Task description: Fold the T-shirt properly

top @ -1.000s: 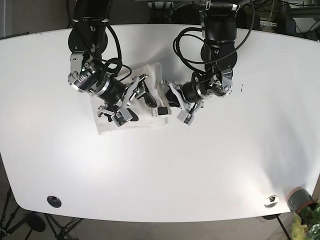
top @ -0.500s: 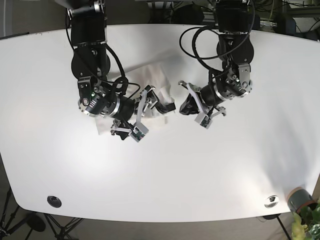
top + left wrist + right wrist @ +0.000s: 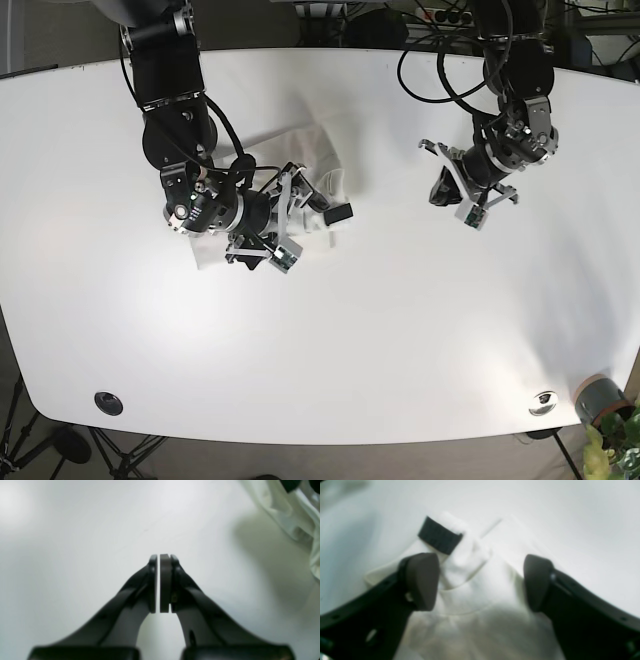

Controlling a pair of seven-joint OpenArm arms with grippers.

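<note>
With the T-shirt [image 3: 300, 195] bunched on the table [image 3: 400, 340], I'd drop the right gripper [image 3: 480, 580], jaws wide, squarely onto the collar, while the left gripper [image 3: 160, 582], jaws together on nothing, waits well apart.

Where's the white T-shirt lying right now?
In the base view the T-shirt lies bunched left of the table's centre, under the right gripper.
</note>
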